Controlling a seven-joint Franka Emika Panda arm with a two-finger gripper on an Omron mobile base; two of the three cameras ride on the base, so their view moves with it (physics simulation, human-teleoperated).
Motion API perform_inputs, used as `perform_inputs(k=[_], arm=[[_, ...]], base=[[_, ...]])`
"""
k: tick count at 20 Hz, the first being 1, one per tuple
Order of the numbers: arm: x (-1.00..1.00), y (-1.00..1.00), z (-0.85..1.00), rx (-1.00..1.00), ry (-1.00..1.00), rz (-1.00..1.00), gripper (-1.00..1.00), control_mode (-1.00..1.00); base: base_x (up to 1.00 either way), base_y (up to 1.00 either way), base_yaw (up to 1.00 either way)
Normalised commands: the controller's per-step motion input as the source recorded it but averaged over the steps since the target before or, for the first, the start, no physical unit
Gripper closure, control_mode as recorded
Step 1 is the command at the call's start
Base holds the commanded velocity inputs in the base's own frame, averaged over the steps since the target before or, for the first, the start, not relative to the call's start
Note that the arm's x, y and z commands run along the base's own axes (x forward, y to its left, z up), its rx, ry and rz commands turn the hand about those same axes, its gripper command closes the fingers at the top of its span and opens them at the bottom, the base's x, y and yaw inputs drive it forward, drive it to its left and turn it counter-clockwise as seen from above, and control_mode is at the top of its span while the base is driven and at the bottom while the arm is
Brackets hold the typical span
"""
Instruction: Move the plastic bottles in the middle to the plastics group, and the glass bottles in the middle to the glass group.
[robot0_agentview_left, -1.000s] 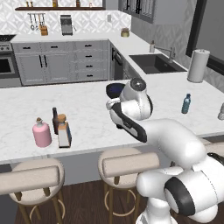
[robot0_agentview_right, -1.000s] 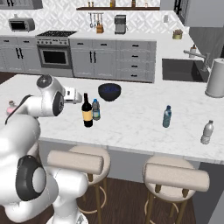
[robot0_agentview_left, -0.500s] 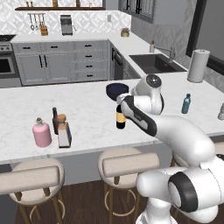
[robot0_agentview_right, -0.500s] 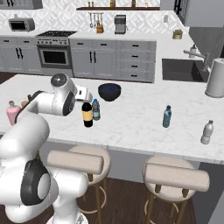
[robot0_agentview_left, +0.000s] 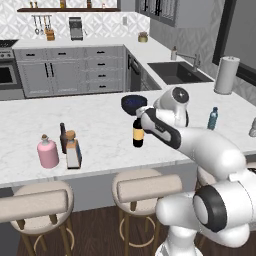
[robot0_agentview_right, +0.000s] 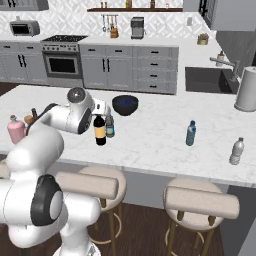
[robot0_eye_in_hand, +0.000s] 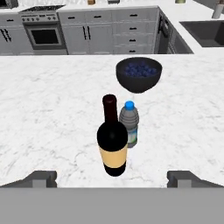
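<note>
Both base views look forward and down from behind the arm, left and right, sharing the marble counter (robot0_agentview_left: 100, 135) and wine bottle (robot0_agentview_right: 100, 131); hand view sits close, facing that bottle and the cabinets.

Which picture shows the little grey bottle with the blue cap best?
The hand view: the small grey bottle stands upright just behind the wine bottle, its blue cap and side plain to see. In the right base view it peeks out beside the wine bottle, small and blurry. In the left base view I cannot make it out.
</note>
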Motion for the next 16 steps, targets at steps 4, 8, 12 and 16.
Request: perform_inputs(k=[4, 8, 12, 16], arm=[[0.34, 0.0, 0.0, 0.0, -0.01, 0.0, -1.0, -1.0], [0.45, 0.0, 0.0, 0.0, 0.0, 0.0, -1.0, -1.0], [0.44, 0.0, 0.0, 0.0, 0.0, 0.0, -1.0, -1.0], [0.36, 0.0, -0.08, 0.0, -0.01, 0.0, -1.0, -1.0]], base=[[0.0, 0.0, 0.0], [0.0, 0.0, 0.0], [0.0, 0.0, 0.0], [0.0, 0.0, 0.0]])
